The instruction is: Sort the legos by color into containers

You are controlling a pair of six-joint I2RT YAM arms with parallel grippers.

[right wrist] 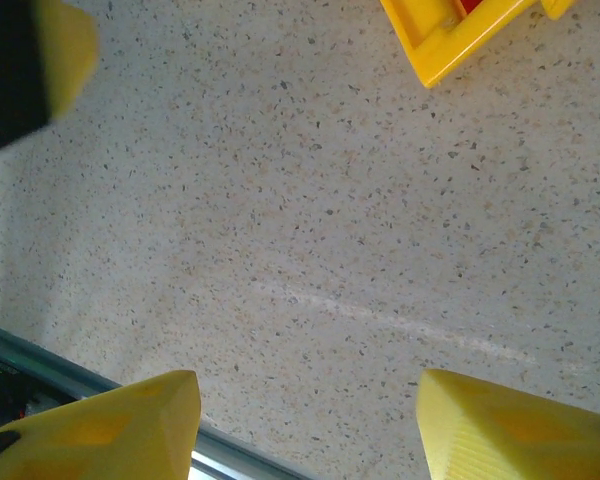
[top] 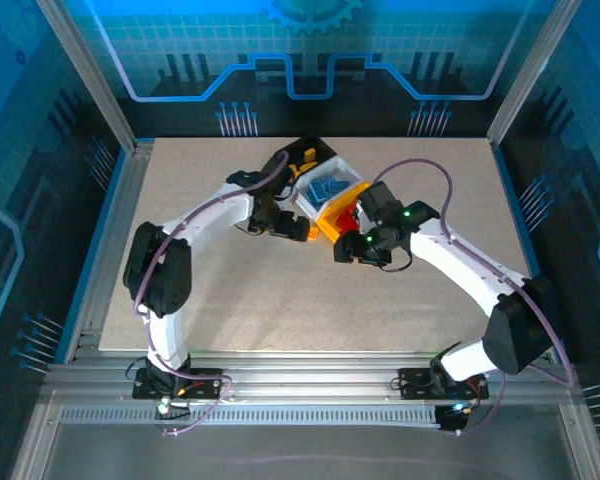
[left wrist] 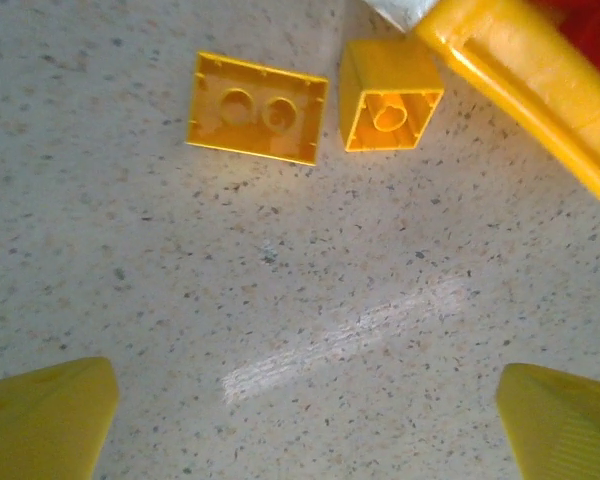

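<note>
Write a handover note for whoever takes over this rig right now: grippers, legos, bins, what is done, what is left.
Left gripper: open, empty, low over the table.
Right gripper: open, empty, above bare table by the yellow bin corner.
Loose: larger yellow lego, underside up, and smaller yellow lego, on its side, beside the yellow bin.
Done: blue legos in the white bin, red legos in the yellow bin.
Left: the two yellow ones, probably for the black bin, which seems to hold yellow.

Speckled beige table (top: 230, 300), three joined bins (top: 325, 188) near centre, two yellow bricks (left wrist: 257, 107) just beside the yellow bin (left wrist: 540, 80)
</note>
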